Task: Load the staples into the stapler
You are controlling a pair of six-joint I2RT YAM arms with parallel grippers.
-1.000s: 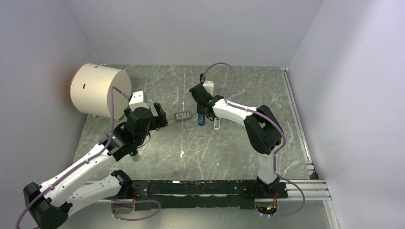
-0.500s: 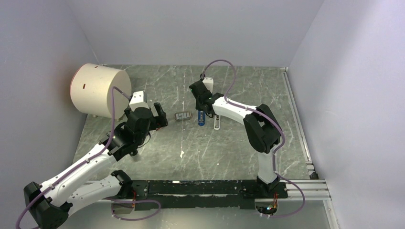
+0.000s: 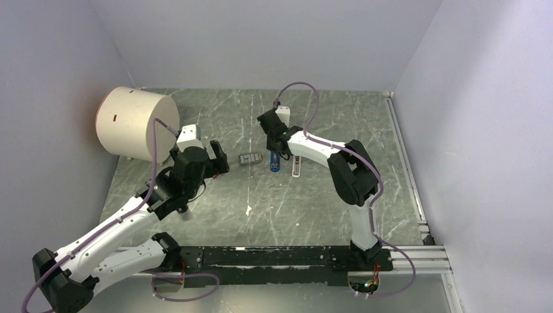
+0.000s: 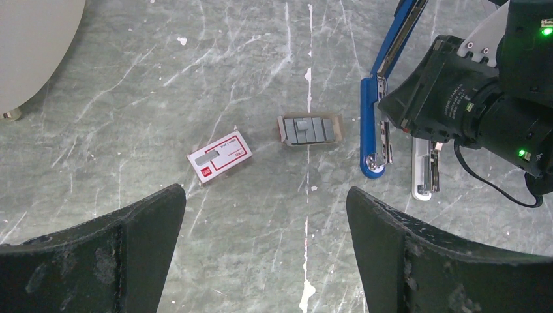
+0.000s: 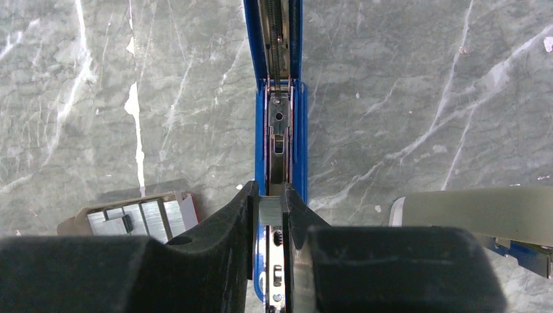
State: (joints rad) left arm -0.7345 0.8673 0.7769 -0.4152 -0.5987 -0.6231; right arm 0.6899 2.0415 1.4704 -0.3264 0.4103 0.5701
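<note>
The blue stapler (image 5: 279,124) lies hinged open on the table, its metal channel facing up; it also shows in the left wrist view (image 4: 373,124) and the top view (image 3: 275,163). My right gripper (image 5: 270,212) is shut on a grey strip of staples (image 5: 270,210), held right above the stapler's channel. An open tray of staples (image 4: 309,130) lies left of the stapler, seen too in the right wrist view (image 5: 135,218). My left gripper (image 4: 264,254) is open and empty, above bare table short of the tray.
A red-and-white staple box (image 4: 219,156) lies left of the tray. A pale off-white slim bar (image 4: 425,168) lies right of the stapler. A large cream cylinder (image 3: 135,122) stands at the back left. Walls enclose the table.
My right wrist has shifted slightly toward the back and left over the stapler. The left arm has not moved.
</note>
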